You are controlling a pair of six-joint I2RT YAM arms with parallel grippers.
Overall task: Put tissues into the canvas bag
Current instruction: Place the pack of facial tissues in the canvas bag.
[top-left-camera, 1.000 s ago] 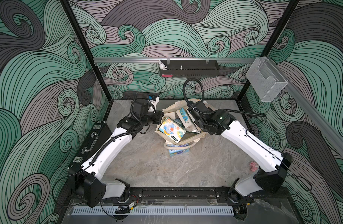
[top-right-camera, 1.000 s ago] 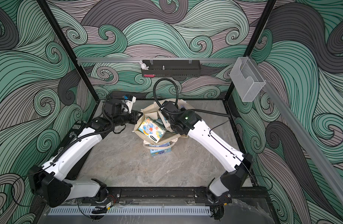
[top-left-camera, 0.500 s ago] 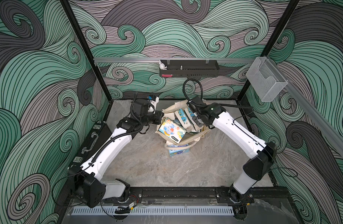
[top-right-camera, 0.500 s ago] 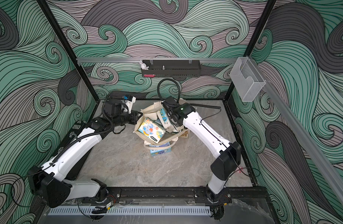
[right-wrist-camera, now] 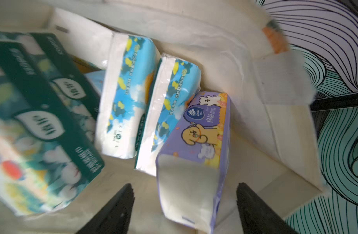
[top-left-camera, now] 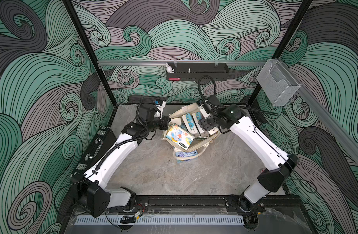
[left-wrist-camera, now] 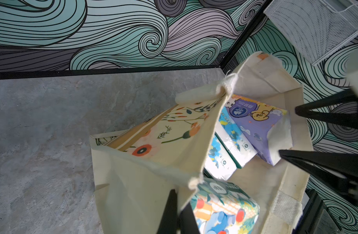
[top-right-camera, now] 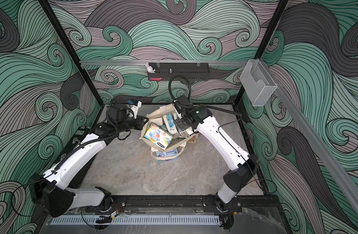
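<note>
The canvas bag (top-left-camera: 175, 115) (top-right-camera: 154, 115) stands open at the back middle of the table. My left gripper (top-left-camera: 167, 121) (left-wrist-camera: 179, 199) is shut on the canvas bag's rim (left-wrist-camera: 192, 180). Several tissues lie inside: a purple pack (right-wrist-camera: 204, 125) (left-wrist-camera: 255, 125), two light blue packs (right-wrist-camera: 129, 91), and green-white elephant packs (right-wrist-camera: 32, 121) (top-left-camera: 179, 136). My right gripper (right-wrist-camera: 184, 186) (top-left-camera: 204, 126) is open inside the bag's mouth. The purple pack's end lies between its fingers with a gap on each side. One more pack (top-left-camera: 185, 156) lies on the table under the bag's handle.
A black hard case (top-left-camera: 97, 145) leans along the left wall beside the left arm. A black shelf (top-left-camera: 196, 71) with a small white figurine (top-left-camera: 169, 68) hangs on the back wall. A white wire-mesh holder (top-left-camera: 277, 85) sticks out from the right rail.
My right gripper's jaws have widened away from the purple pack. The right arm's elbow swung in and back out. The left gripper kept its hold on the bag rim.
</note>
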